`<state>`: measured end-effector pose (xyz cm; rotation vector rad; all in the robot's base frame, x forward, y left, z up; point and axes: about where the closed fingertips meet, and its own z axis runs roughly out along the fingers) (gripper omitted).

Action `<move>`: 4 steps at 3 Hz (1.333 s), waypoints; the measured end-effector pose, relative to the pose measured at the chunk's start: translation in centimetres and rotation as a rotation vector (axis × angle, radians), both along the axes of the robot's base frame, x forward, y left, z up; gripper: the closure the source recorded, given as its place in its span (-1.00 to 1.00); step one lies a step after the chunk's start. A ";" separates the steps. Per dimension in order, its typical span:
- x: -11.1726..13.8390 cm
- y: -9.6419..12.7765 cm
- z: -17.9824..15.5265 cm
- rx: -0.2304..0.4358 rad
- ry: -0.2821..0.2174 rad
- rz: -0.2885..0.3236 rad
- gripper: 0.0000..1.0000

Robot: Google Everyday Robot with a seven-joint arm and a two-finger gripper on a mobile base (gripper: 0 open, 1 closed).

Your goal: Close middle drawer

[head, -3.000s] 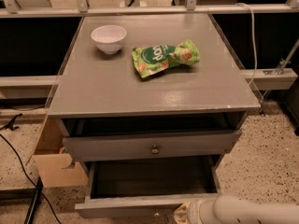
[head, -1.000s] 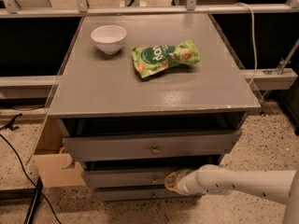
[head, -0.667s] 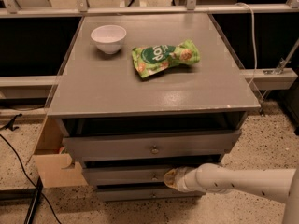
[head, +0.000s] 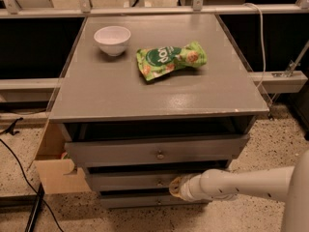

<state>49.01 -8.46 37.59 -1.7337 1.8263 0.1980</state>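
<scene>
The grey cabinet has three drawer fronts stacked under its top (head: 159,95). The middle drawer (head: 125,181) is a flat grey panel with a small brass knob (head: 159,181). It sits almost fully in, with only a narrow dark gap above it. My gripper (head: 176,187) is at the end of the white arm (head: 241,185), which reaches in from the right. It rests against the middle drawer's front, just right of the knob. The top drawer (head: 120,153) stands out a little further than the middle one.
A white bowl (head: 112,39) and a green snack bag (head: 170,59) lie on the cabinet top. The bottom drawer (head: 130,200) is in. A cardboard box (head: 53,170) stands at the cabinet's left, with black cables (head: 19,178) on the speckled floor.
Three seconds ago the middle drawer was pulled far out with my gripper at its front. It has since slid in. Over the last second the drawer and arm barely moved.
</scene>
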 end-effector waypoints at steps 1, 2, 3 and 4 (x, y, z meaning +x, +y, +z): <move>-2.8 -0.9 -0.5 -0.028 0.074 0.001 1.00; -6.2 -2.2 -0.7 -0.035 0.154 -0.006 1.00; -6.8 -2.4 -0.7 -0.036 0.169 -0.005 0.69; -6.8 -2.4 -0.7 -0.036 0.169 -0.005 0.24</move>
